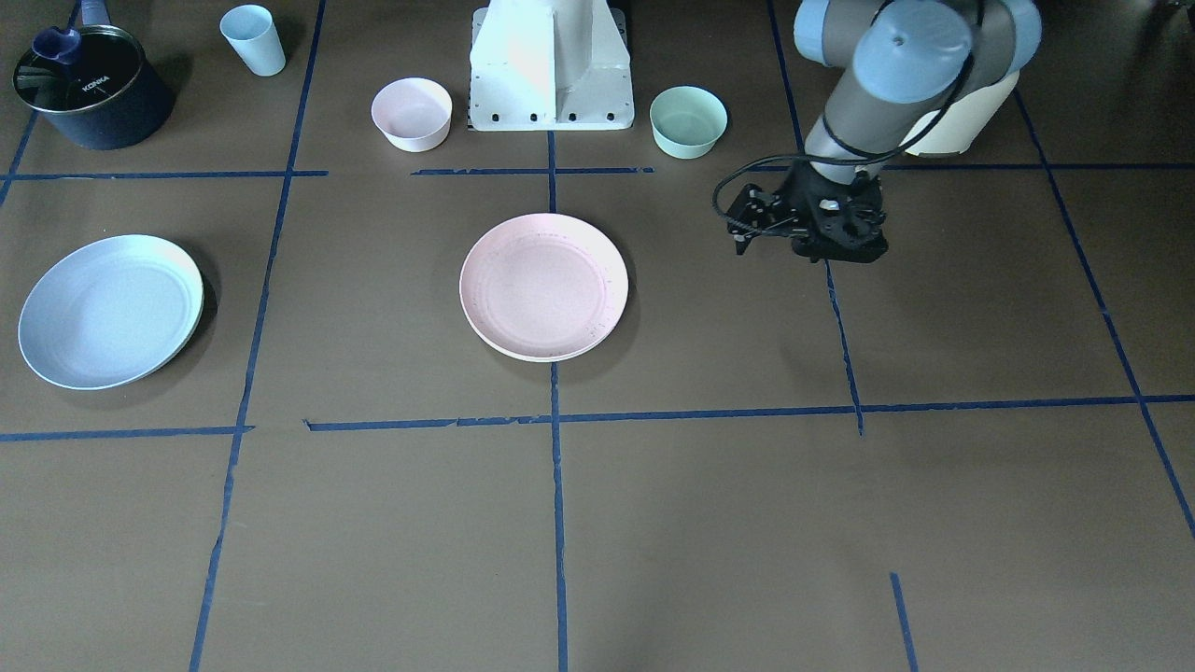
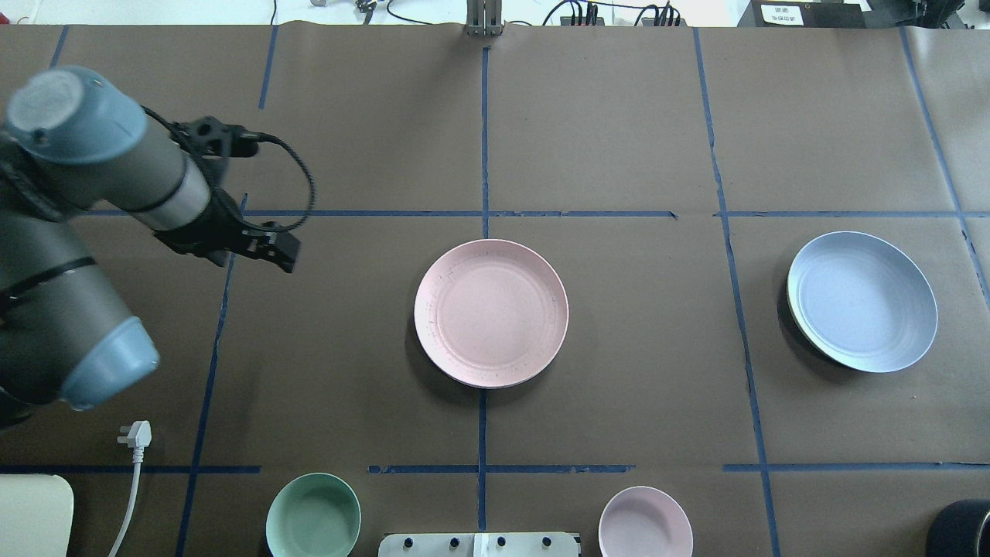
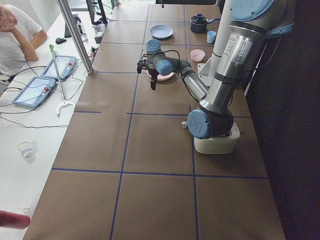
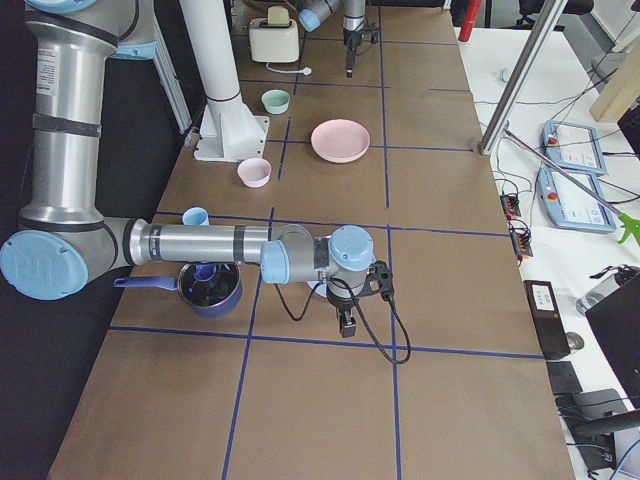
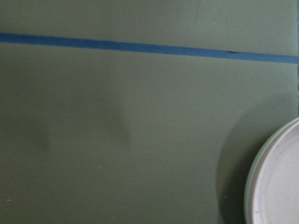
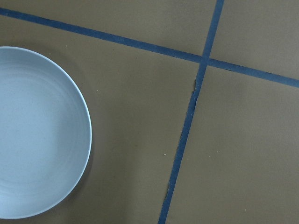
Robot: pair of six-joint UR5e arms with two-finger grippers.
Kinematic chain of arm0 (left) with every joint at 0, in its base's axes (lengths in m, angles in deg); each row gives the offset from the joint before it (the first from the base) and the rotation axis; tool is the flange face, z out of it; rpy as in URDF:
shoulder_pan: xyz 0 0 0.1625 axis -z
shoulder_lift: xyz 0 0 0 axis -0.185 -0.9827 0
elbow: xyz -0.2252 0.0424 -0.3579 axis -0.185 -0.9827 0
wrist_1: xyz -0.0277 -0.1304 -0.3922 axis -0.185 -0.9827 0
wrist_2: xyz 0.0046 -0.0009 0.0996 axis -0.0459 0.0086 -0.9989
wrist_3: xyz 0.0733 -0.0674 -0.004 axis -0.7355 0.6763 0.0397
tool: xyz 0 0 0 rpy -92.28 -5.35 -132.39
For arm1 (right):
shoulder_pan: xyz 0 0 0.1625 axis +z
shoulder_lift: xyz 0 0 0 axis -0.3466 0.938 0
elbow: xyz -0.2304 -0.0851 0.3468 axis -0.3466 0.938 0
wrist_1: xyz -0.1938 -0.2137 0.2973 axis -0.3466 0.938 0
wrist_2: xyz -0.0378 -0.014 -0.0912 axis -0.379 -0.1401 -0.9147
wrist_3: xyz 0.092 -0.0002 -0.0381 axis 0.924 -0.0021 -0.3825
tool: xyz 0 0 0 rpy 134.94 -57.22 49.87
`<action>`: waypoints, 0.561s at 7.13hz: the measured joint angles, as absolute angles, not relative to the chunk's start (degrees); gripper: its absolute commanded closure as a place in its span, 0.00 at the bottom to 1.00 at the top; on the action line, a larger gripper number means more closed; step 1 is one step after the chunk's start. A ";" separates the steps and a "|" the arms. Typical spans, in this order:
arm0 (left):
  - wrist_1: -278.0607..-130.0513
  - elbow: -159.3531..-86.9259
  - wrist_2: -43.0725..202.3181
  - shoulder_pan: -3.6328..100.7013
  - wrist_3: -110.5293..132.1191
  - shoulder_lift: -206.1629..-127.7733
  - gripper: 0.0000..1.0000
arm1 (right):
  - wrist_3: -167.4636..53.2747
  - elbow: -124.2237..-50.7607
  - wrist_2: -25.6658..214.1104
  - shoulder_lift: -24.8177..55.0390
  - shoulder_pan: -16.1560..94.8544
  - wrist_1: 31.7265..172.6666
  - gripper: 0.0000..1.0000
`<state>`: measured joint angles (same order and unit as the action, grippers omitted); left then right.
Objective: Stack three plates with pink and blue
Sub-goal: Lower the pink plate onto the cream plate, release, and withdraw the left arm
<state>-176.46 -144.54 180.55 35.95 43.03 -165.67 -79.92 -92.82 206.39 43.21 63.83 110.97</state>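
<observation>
The pale pink plate (image 1: 544, 285) lies at the table's middle (image 2: 490, 312). The light blue plate (image 1: 110, 310) lies far toward my right side (image 2: 861, 300). A pale rim shows under the blue plate's edge; I cannot tell whether it is the cream plate, which shows nowhere else. My left gripper (image 2: 286, 255) hovers over bare table beside the pink plate, apart from it, and it is open. Its wrist view catches the plate's edge (image 5: 278, 186). My right gripper (image 4: 346, 328) hangs next to the blue plate (image 6: 37, 135); it is open.
A pink bowl (image 1: 412, 114) and a mint bowl (image 1: 688, 121) flank the robot base (image 1: 551, 65). A light blue cup (image 1: 253, 39) and a dark pot (image 1: 93, 89) stand at my far right. A white plug (image 2: 135, 433) lies by my left arm.
</observation>
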 measured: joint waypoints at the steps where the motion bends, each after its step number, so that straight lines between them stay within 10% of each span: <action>1: -173.92 -146.63 184.12 42.33 31.74 -160.43 0.00 | -79.48 -92.86 206.43 43.15 63.83 110.97 0.00; 4: -172.42 -146.17 192.33 64.59 -1.74 -142.83 0.00 | -76.41 -93.98 207.03 42.73 63.83 110.89 0.00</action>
<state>-172.42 -146.17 192.33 64.59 -1.74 -142.83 -76.41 -93.98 207.03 42.73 63.83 110.89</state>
